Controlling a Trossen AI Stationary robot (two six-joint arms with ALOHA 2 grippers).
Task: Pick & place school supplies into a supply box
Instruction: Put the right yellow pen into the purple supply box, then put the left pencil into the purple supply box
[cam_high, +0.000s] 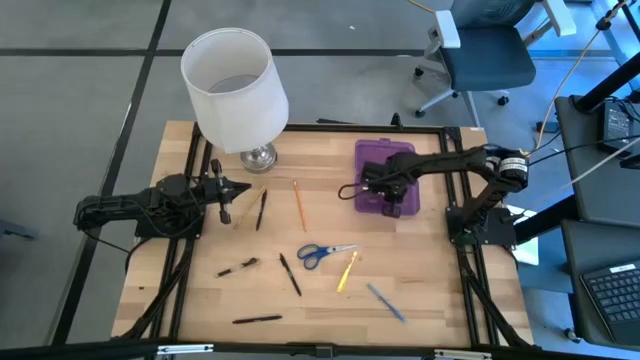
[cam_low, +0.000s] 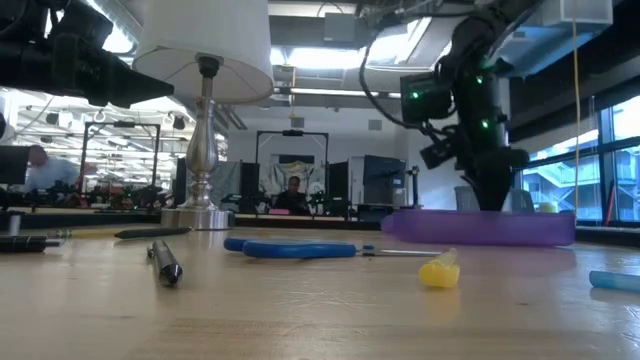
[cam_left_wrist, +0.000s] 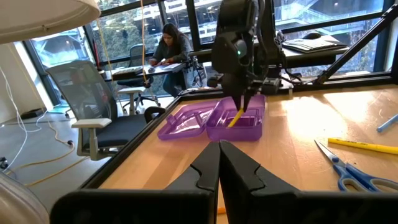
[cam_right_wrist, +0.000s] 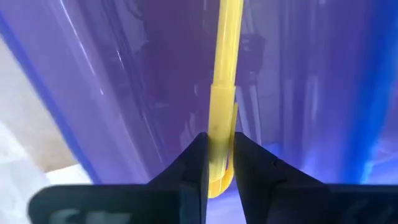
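Open purple supply box on the table, right claw inside it grasping a yellow pencil, left claw clenched, empty, well apart.

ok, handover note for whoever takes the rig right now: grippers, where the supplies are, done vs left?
Right gripper: shut on a yellow pencil, lowered into the open purple supply box at the table's right rear; not yet released.
Left gripper: shut, empty, waiting at the left side.
Still on the table: orange pencil, scissors, second yellow pencil, blue pen, four black pens spread over the left and centre.
Done: nothing seen released in the box.
Left: drop this pencil, then fetch everything else.
Mind the lamp at the rear left.
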